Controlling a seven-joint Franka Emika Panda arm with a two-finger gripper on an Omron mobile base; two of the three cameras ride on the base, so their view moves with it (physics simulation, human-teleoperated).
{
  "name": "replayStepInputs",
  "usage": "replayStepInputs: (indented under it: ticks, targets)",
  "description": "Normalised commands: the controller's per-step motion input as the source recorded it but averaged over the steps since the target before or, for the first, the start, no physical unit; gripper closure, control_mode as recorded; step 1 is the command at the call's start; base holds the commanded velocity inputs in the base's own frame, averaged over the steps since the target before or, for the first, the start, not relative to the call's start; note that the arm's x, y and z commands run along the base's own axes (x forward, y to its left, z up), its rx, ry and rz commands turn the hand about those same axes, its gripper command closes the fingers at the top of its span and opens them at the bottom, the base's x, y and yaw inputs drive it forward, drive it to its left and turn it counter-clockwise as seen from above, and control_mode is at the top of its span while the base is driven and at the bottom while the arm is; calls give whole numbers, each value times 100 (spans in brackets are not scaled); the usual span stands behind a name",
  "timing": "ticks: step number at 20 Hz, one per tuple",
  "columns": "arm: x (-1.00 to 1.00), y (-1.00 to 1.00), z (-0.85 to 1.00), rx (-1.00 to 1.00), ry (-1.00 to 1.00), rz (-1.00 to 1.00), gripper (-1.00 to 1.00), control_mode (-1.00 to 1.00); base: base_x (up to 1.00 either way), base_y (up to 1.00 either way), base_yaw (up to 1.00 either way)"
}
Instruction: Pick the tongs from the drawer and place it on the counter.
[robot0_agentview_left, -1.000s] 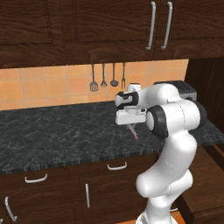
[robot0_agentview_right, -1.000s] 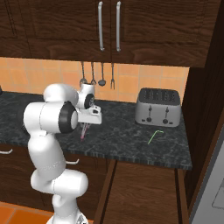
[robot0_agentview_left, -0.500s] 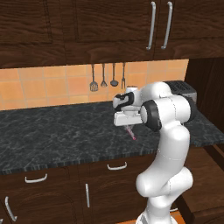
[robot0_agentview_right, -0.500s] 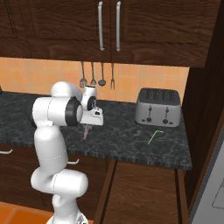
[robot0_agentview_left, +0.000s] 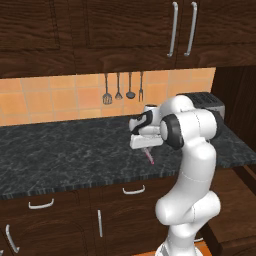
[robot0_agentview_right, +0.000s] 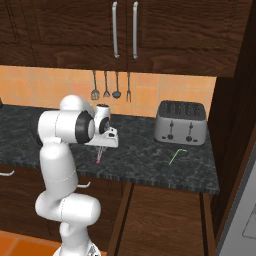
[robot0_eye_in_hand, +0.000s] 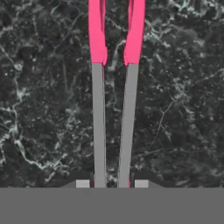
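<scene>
Item: tongs (robot0_eye_in_hand: 114, 87), pink-magenta with pale grey arms, tip toward the counter (robot0_agentview_left: 65, 155), between the opened finger tips; in the hand view the two arms ran up from between the finger tips, pink ends farthest from the fingers. Grip: the jaws stood apart, with a gap between each finger and the tongs, and nothing in hold. Position: at the black marbled stone, left of the toaster (robot0_agentview_right: 180, 122) and well apart from it, in front of the four hanging utensils (robot0_agentview_right: 111, 86); the pink tip appeared near the stone, whether touching or just clear could not be told. Drawer (robot0_agentview_right: 162, 220): stood open below the counter edge at the right. A small green outline (robot0_agentview_right: 176, 155) lay on the stone near the toaster. Risks, as judged: if the tongs already rested on the counter, they would likely stay there as the gripper left; pressing down further could jam the fingers against the stone. Not determinable: the finger tips themselves, cut by the bottom of the hand view; the drawer's interior.
</scene>
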Motion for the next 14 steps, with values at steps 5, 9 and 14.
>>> replayStepInputs:
  ticks: [5,9,14]
  targets:
    - [0,0,0,0,0,0,-100,-100,0,0,0]
    - [-11,-5,21,0,-3,0,-100,-100,0,0,0]
    - [-91,-20,40,0,-21,0,-100,-100,0,0,0]
